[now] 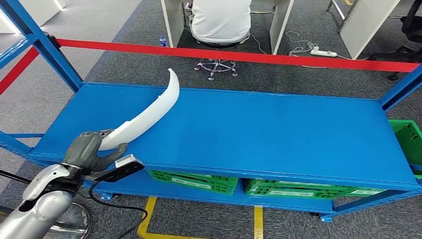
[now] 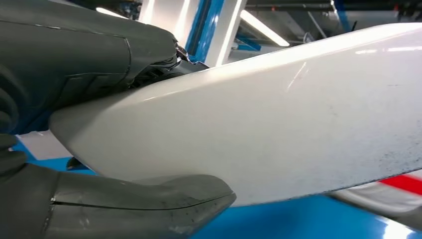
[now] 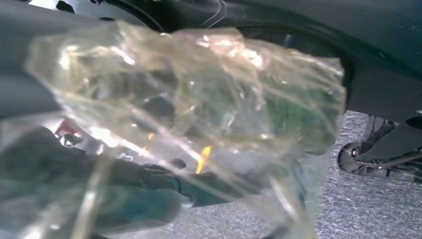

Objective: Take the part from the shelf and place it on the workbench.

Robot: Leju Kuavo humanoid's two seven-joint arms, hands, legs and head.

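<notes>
Left hand (image 1: pixel 92 149) grips the white part (image 1: pixel 149 112) at its near end, thumb and fingers (image 2: pixel 149 199) clamped on both faces. Part juts up and away over the blue shelf (image 1: pixel 259 124), apparently clear of it. Keep grip firm; lift level before turning away. Right hand: blurred behind clear film, state unknown.

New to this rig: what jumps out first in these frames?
The long curved white plastic part, gripped at its near end by the left hand and angled up over the left end of the bright blue metal shelf top. Next, the red barrier tape across the far side, with a seated person in a white shirt behind it. Green plastic crates sit on the level below.
</notes>
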